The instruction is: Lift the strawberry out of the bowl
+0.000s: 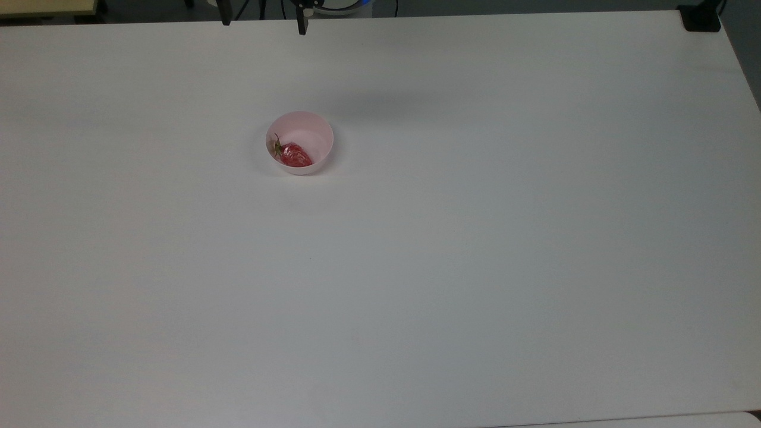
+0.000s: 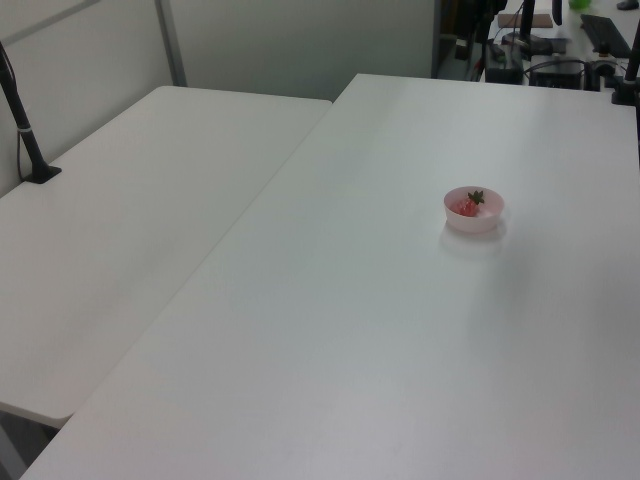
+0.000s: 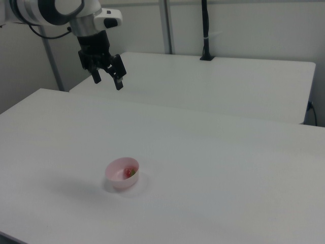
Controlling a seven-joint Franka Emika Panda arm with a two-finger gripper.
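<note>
Gripper [image 3: 107, 79] hangs high above the desk [image 3: 213, 152], fingers [image 3: 119, 81] spread wide apart, holding and touching nothing; in the top view the two fingertips [image 1: 302, 27] poke in just past the desk's far edge. Strawberry [image 1: 293, 154] lies on its side inside the bowl [image 1: 315, 128], green stem end toward the top view's left, against the wall. Bowl sits upright on the desk, nearer the far edge than the near one, well apart from every corner. No readable writing or labels on bowl, gripper or desk.
</note>
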